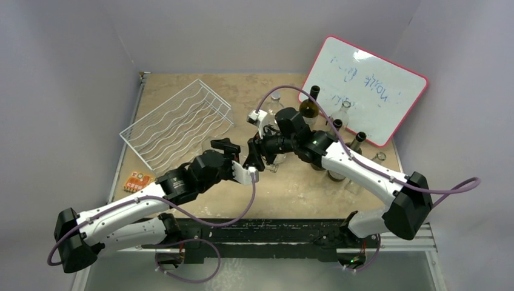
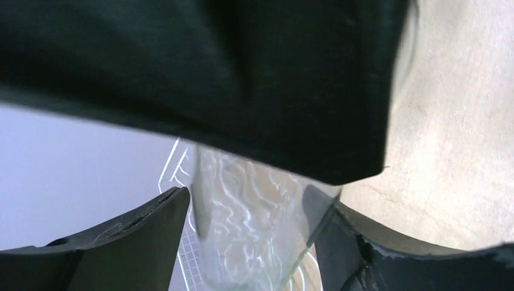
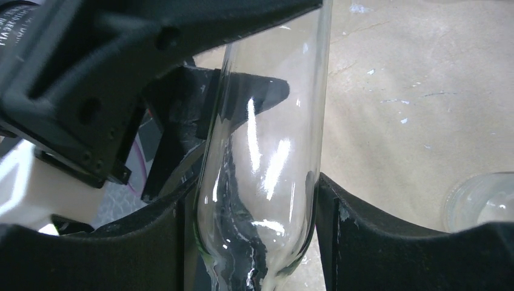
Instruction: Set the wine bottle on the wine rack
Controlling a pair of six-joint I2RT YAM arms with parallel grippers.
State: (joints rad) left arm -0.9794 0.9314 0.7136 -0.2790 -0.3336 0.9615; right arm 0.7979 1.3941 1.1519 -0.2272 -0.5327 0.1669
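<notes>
Wine bottle [image 3: 260,182], clear glass, is clamped in my right claw [image 3: 254,200] over the middle of the desk [image 1: 303,194], right of the wine rack [image 1: 179,124] and apart from it; my left claw [image 2: 248,203] flanks it too, but I cannot tell whether it grips.

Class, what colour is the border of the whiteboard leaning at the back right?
Pinkish red; the whiteboard border shows best in the top view.
</notes>
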